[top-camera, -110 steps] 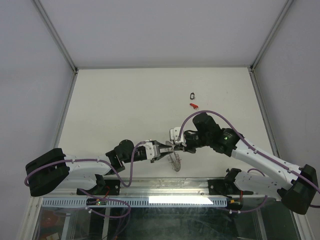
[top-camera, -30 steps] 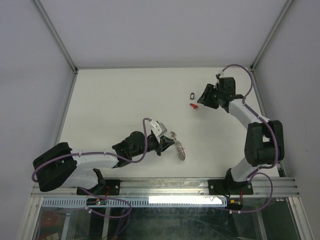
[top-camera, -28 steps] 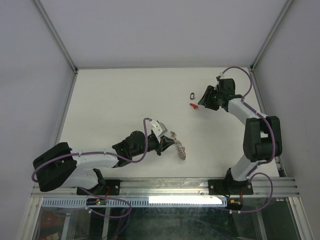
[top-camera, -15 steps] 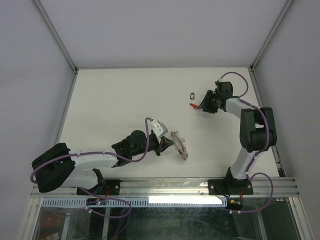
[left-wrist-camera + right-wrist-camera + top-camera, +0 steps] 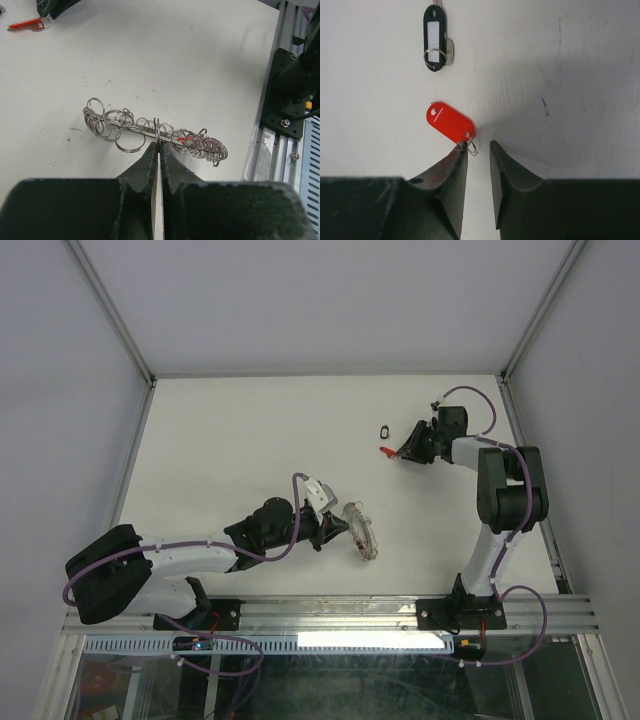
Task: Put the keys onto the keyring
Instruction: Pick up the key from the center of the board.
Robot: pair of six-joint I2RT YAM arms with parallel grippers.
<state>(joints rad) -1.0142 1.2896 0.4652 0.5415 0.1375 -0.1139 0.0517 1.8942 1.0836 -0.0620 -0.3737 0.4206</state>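
My left gripper (image 5: 158,145) is shut on a wire loop of the grey keyring (image 5: 150,131), which stands on edge on the table near the front middle (image 5: 362,532). A red tag shows among its loops. The red-tagged key (image 5: 450,121) lies flat at the back right (image 5: 386,451). My right gripper (image 5: 478,146) is open right at it; the tag's small wire loop sits between the fingertips, against the left one. The black-tagged key (image 5: 435,37) lies just beyond (image 5: 385,429).
The metal rail (image 5: 280,100) runs along the table's near edge, close in front of the keyring. The enclosure's white walls and frame posts (image 5: 520,350) bound the table at the back and sides.
My right arm swung from the keyring at the front out to the red-tagged key and closed in on it. My left gripper lowered and turned the keyring, still holding it.
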